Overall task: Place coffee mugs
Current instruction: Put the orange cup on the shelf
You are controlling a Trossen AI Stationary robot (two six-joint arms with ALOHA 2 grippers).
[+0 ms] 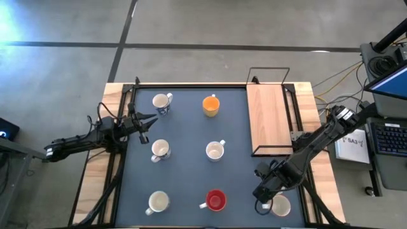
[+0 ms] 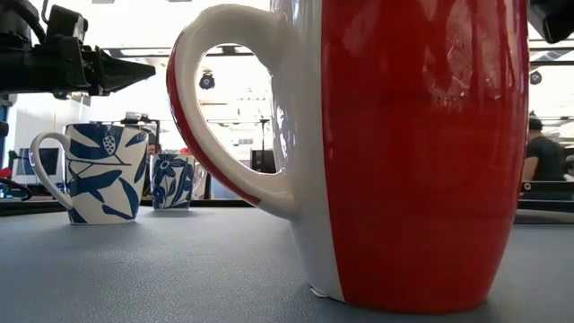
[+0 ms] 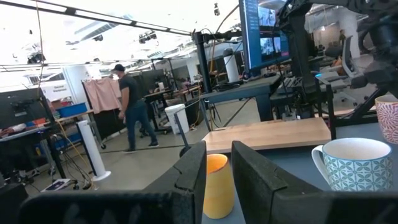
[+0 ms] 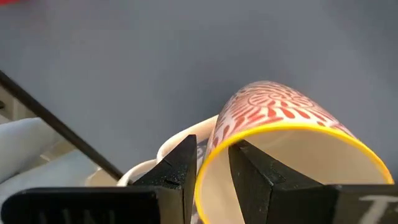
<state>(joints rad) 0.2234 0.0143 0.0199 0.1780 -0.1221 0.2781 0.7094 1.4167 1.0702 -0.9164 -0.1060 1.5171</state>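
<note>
Right gripper [image 4: 211, 165] | fingers straddle the rim of a red-patterned mug [image 4: 280, 124], 1 inside and 1 outside, tilted at the worktop's [image 1: 184, 159] near right corner, we judge for carrying | 6 mugs stand in rows, orange [image 1: 211, 105] and red [image 1: 215, 200] among them | left gripper [image 1: 151, 119] waits by the left edge, fingers slightly parted, empty

Red mug [image 2: 421, 152] cropped at top edge, low view
</note>
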